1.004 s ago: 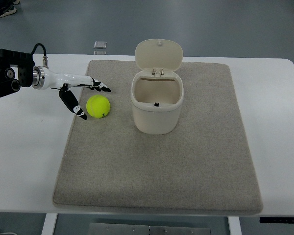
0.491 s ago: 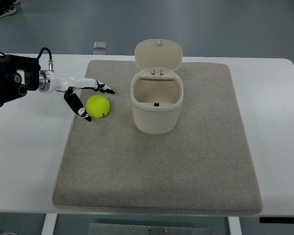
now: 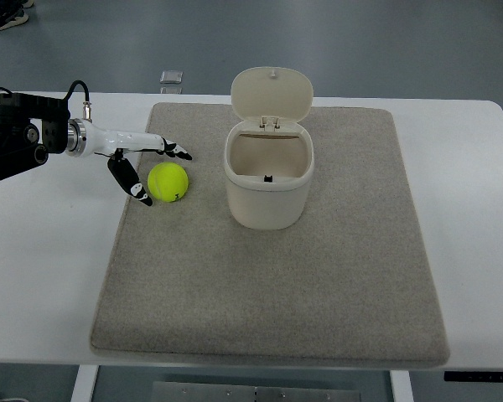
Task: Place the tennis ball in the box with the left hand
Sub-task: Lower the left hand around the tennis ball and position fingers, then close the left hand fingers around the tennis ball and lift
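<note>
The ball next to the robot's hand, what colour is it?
The tennis ball is bright yellow-green; the top view, the only one, shows it.

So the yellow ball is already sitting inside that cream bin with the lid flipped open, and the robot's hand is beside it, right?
Not quite. The top view shows the tennis ball lying on the grey mat, left of the bin, not inside it. The lid is open, and the left hand is beside the ball, fingers spread.
</note>
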{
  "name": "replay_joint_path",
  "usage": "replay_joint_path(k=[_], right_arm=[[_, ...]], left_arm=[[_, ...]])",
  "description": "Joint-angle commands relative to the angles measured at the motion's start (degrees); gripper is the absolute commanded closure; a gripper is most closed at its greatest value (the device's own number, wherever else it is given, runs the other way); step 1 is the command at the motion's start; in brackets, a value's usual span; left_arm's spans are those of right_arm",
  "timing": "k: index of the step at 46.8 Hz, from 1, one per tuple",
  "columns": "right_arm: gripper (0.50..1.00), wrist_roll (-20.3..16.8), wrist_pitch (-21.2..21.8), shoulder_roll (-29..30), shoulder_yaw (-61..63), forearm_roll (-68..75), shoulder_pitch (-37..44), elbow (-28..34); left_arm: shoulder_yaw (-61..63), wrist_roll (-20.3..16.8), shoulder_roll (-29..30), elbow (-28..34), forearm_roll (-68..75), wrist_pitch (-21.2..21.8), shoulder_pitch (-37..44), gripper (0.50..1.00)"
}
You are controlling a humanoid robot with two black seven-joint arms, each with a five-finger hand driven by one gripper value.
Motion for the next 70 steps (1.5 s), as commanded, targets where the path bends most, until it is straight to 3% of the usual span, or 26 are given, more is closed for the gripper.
replay_joint_path(k=[1, 10, 22, 50, 54, 66, 70], right_arm=[[0.599, 0.00, 0.01, 0.00, 0.00, 0.00, 0.00, 0.00], [0.599, 0.00, -0.08, 0.00, 0.00, 0.00, 0.00, 0.00], [0.599, 0.00, -0.08, 0.00, 0.00, 0.00, 0.00, 0.00], [0.599, 0.00, -0.08, 0.00, 0.00, 0.00, 0.00, 0.00], [0.599, 0.00, -0.08, 0.00, 0.00, 0.00, 0.00, 0.00], [0.599, 0.00, -0.08, 0.00, 0.00, 0.00, 0.00, 0.00], [0.599, 0.00, -0.08, 0.00, 0.00, 0.00, 0.00, 0.00]], left_arm=[[-0.17, 0.00, -0.09, -0.09, -0.04, 0.06, 0.10, 0.521], [-0.17, 0.00, -0.09, -0.09, -0.12, 0.76, 0.01, 0.525], [-0.44, 0.00, -2.19, -0.18, -1.09, 0.85, 0.28, 0.581], [-0.44, 0.00, -1.76, -0.62, -1.00, 0.93, -0.16, 0.583], [-0.35, 0.00, -1.84, -0.62, -1.00, 1.11, -0.25, 0.604], [-0.17, 0.00, -2.02, -0.62, -0.91, 1.46, -0.08, 0.735], [-0.17, 0.00, -1.84, -0.53, -0.91, 1.64, -0.16, 0.842]])
